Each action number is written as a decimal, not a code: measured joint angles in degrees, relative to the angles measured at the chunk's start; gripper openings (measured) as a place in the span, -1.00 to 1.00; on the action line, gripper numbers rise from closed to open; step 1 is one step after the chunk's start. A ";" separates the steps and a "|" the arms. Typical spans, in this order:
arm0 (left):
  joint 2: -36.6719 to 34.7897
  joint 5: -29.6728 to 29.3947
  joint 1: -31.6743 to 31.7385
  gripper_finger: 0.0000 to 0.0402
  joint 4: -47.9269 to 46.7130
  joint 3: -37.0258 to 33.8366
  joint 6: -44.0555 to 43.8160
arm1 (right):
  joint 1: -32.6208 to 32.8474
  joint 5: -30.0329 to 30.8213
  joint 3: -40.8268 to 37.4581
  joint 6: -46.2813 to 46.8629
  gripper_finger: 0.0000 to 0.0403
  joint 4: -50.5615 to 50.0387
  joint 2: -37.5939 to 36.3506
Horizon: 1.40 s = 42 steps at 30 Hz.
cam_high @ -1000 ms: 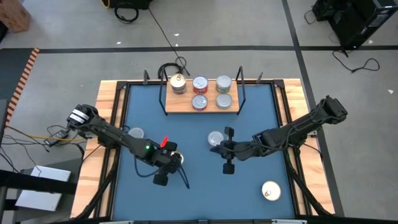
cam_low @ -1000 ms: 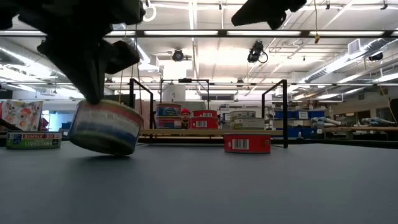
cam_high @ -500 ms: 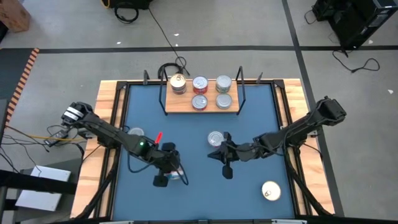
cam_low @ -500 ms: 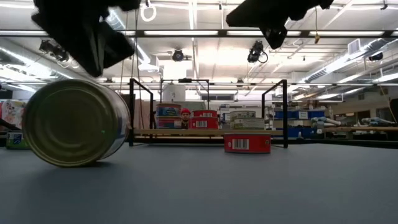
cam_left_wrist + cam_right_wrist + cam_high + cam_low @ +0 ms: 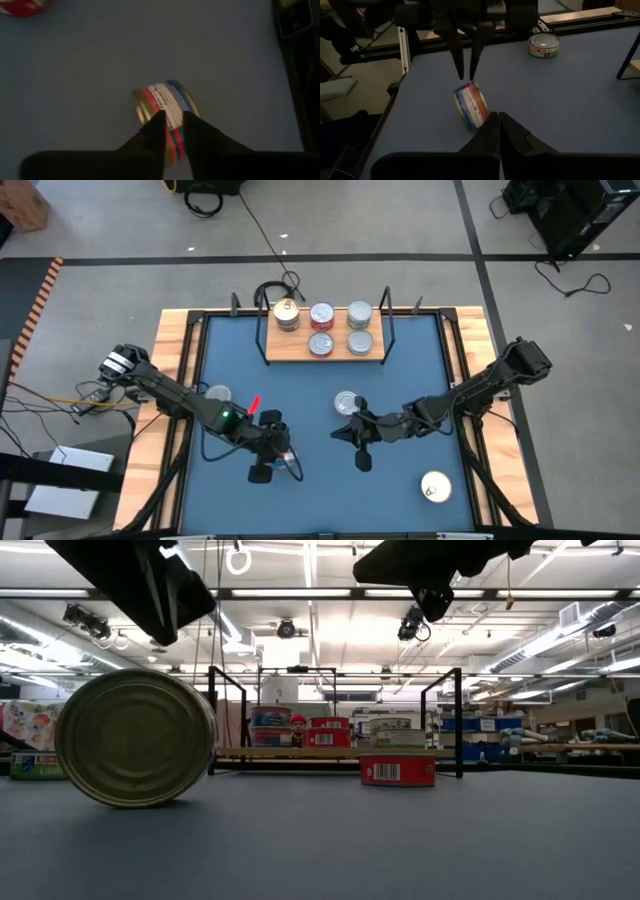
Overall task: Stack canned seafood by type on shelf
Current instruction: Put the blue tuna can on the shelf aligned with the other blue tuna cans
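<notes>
Tin dropped, now on its side near the table's front edge.

A sec ago the left claw (image 5: pixel 172 117) held the tin (image 5: pixel 135 737) tipped up. Now the tin stands on its rim, gold end facing the front edge, and could roll. The claw hangs just above it, fingers a little apart, holding nothing. So this tin isn't on its way yet; I think it needs a new grab, maybe after it's laid flat. The right claw (image 5: pixel 498 117) is close by, more to the middle, fingers shut tight, empty. Past them a red tin (image 5: pixel 397 769) sits flat mid table. At the far edge the shelf (image 5: pixel 300 352) has at least 6 tins. Two more tins wait: one by the left edge, one by the front right corner.
</notes>
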 joint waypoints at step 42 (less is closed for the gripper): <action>14.61 -1.10 2.51 0.24 -14.77 12.52 -6.18 | -0.12 0.22 0.02 -0.77 -0.98 -1.76 -0.10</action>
